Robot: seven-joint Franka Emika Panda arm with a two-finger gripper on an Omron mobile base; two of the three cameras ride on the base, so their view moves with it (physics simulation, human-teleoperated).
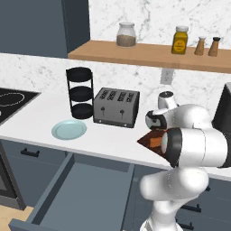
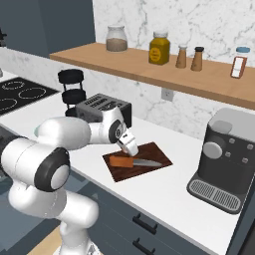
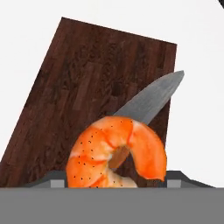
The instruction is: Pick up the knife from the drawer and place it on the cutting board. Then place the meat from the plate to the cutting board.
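- A white marble-look counter (image 1: 108, 140) runs under a marble backsplash, with a wooden shelf (image 2: 149, 72) of jars and shakers above it
- The meat (image 3: 117, 154), an orange-red curled lump, sits right at the gripper (image 2: 130, 148), between the finger tips at the bottom of the hand view; the jaws stand around it and appear closed on it
- Just past the meat lies the knife (image 2: 134, 162), its orange-brown handle and grey blade flat on the cutting board (image 2: 154, 154); in the hand view the blade (image 3: 148, 100) points up and away over the dark wood
- The gripper hangs just above the board's left end, over the knife handle
- The plate (image 1: 68, 129), pale blue-green, rests on the counter to the left, in front of the black three-tier rack (image 1: 80, 92) and beside the toaster (image 1: 116, 107)
- The drawer (image 1: 81, 189) stands pulled out below the plate, its grey inside showing
- A dark coffee machine (image 2: 224, 159) stands on the counter to the right of the board
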